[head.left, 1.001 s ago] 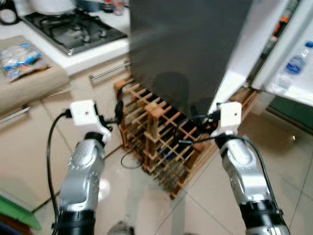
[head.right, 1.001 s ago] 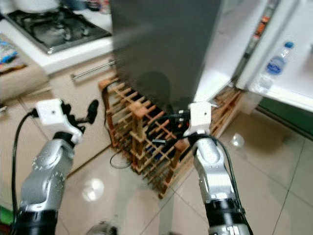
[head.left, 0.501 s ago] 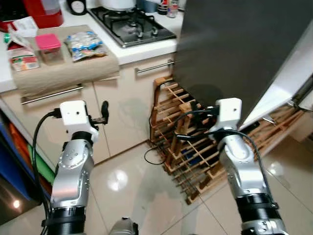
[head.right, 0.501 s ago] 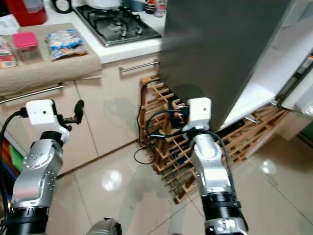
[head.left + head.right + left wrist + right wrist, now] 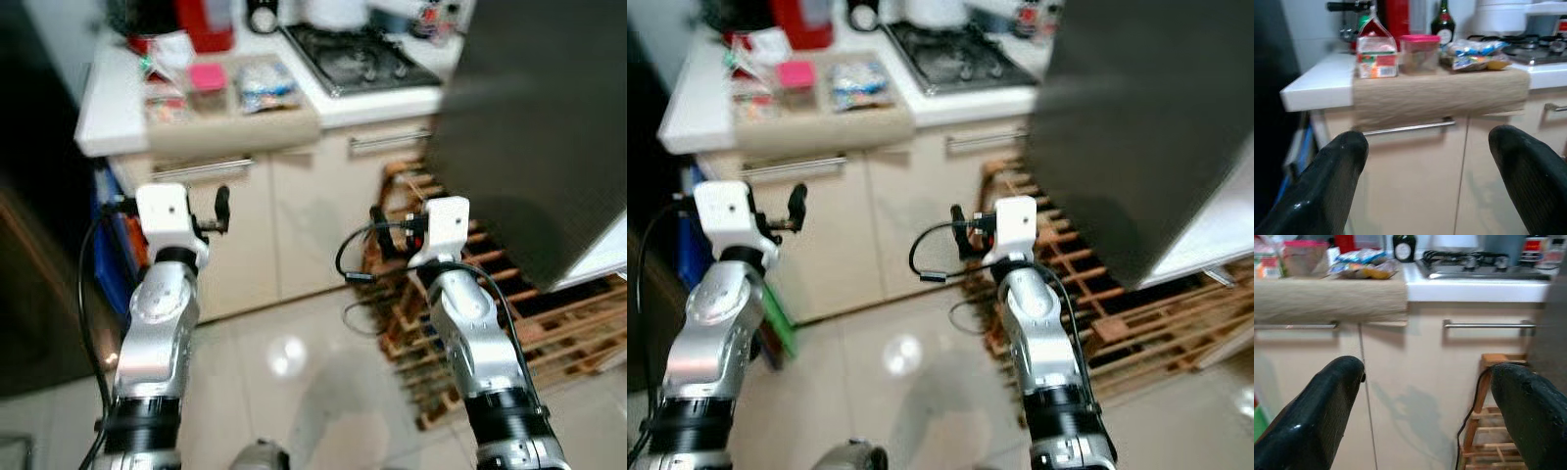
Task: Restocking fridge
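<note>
On the white counter lies a beige mat (image 5: 1440, 95) with a red and white carton (image 5: 1376, 56), a pink-lidded tub (image 5: 1420, 53) and a bag of snacks (image 5: 1476, 51) on it. The same three stand at the upper left in the eye views: carton (image 5: 162, 93), tub (image 5: 207, 80), bag (image 5: 266, 86). My left gripper (image 5: 1427, 147) is open and empty, held at drawer height short of the cabinet front. My right gripper (image 5: 1427, 374) is open and empty too, facing the cabinet beside the fridge's dark side panel (image 5: 539, 147).
A gas hob (image 5: 367, 59) sits right of the mat, with a red appliance (image 5: 204, 22) and a dark bottle (image 5: 1442, 22) behind it. Steel drawer handles (image 5: 1408, 128) run along the cabinets. A wooden wine rack (image 5: 509, 313) stands low at the fridge's foot. A dark steel appliance (image 5: 34, 215) is at left.
The whole view has swung left: the counter and its food now sit ahead and the open fridge door has left the picture. Both arms stay raised with open fingers.
</note>
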